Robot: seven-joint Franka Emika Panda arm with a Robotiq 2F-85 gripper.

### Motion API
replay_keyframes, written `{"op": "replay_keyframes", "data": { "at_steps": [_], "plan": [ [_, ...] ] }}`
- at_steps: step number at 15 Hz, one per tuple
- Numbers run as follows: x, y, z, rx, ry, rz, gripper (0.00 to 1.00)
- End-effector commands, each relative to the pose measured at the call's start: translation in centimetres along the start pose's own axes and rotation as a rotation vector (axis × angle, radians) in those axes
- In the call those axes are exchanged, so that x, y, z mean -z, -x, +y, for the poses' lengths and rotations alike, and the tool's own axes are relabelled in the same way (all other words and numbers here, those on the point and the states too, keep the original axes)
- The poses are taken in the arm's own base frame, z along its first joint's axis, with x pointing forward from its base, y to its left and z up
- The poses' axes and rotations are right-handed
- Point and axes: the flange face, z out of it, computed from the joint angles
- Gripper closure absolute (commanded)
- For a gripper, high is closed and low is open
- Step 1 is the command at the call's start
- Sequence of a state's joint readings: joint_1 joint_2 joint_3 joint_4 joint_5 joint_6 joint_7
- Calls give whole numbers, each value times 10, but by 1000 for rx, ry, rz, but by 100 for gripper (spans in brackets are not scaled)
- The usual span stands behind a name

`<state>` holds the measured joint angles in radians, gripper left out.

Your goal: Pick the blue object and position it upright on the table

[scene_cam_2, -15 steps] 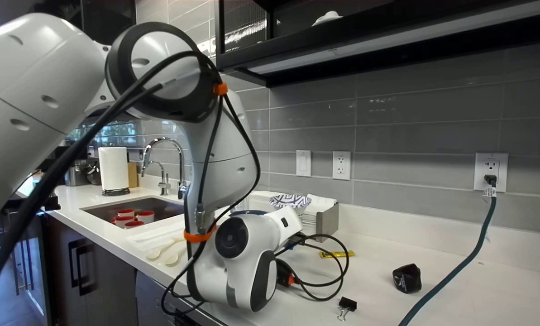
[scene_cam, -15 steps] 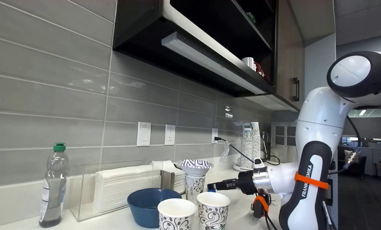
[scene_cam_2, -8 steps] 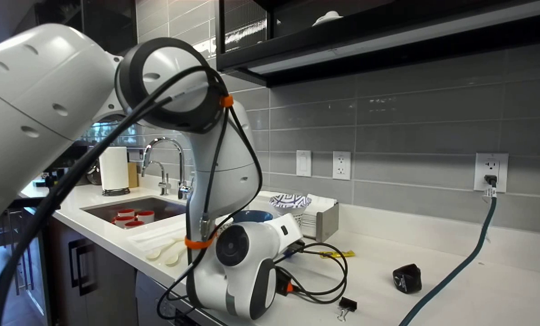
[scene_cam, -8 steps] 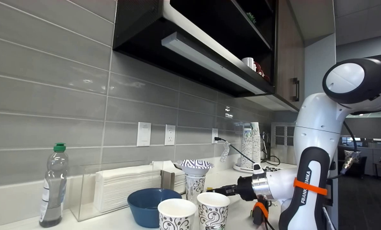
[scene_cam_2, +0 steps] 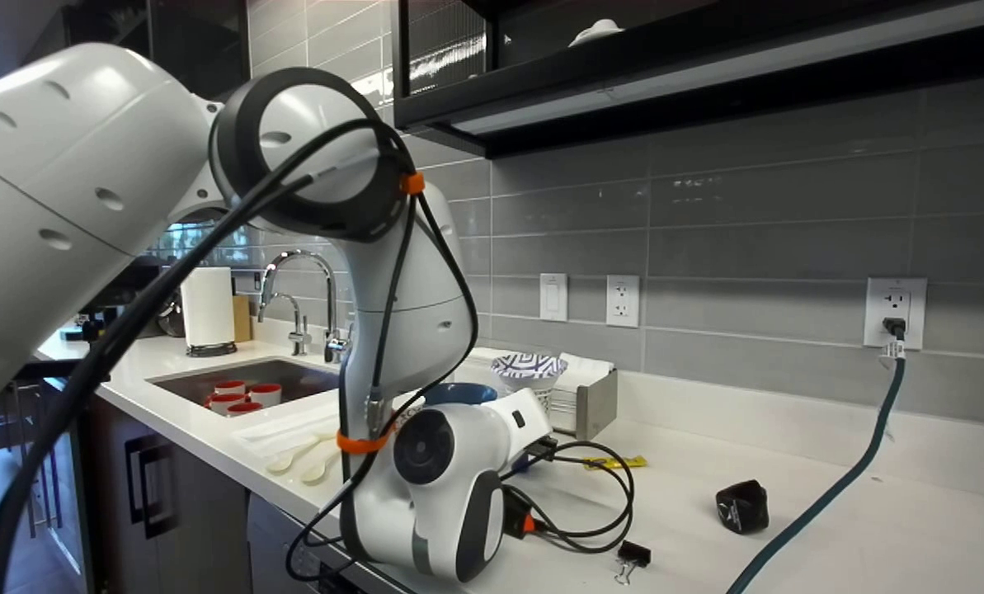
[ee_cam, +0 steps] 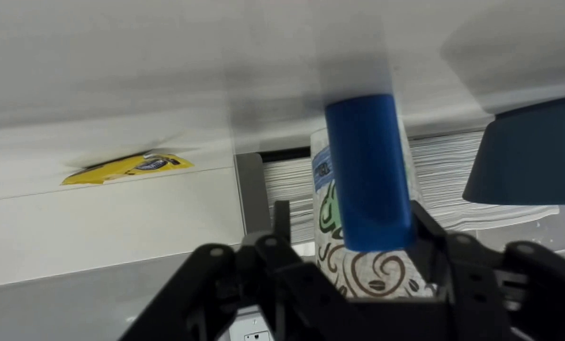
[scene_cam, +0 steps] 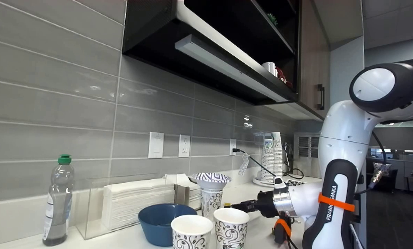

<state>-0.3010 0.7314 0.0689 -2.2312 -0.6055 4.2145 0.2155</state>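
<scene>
One blue object (ee_cam: pixel 367 170) stands upright on the table (scene_cam_2: pixel 689 474), between the fingers of my claw (ee_cam: pixel 351 210), which are spread wider than it: one finger is just beside it or touching, I cannot tell which, and a gap shows on its opposite side. Behind it in my wrist view is a patterned cup (ee_cam: pixel 377 274); to one side lies a yellow packet (ee_cam: pixel 130 168), to the other a dark-blue bowl (ee_cam: pixel 533 161). In an exterior view, a green-capped bottle (scene_cam: pixel 59 204) stands well apart.
</scene>
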Motion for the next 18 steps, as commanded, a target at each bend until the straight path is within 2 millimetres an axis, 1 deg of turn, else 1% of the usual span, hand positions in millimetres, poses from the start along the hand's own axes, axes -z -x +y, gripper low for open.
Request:
{"op": "replay_keyframes", "data": {
  "at_steps": [1, 2, 5, 11, 15, 18],
  "plan": [
    [1, -3, 4, 14, -6, 27, 7],
    [4, -5, 4, 21, -5, 22, 0],
    [16, -16, 5, 30, 0, -12, 0],
    [46, -41, -2, 85, -16, -114, 0],
    [66, -51, -15, 74, -38, -268, 0],
    [83, -65, -28, 58, -54, -350, 0]
  ]
}}
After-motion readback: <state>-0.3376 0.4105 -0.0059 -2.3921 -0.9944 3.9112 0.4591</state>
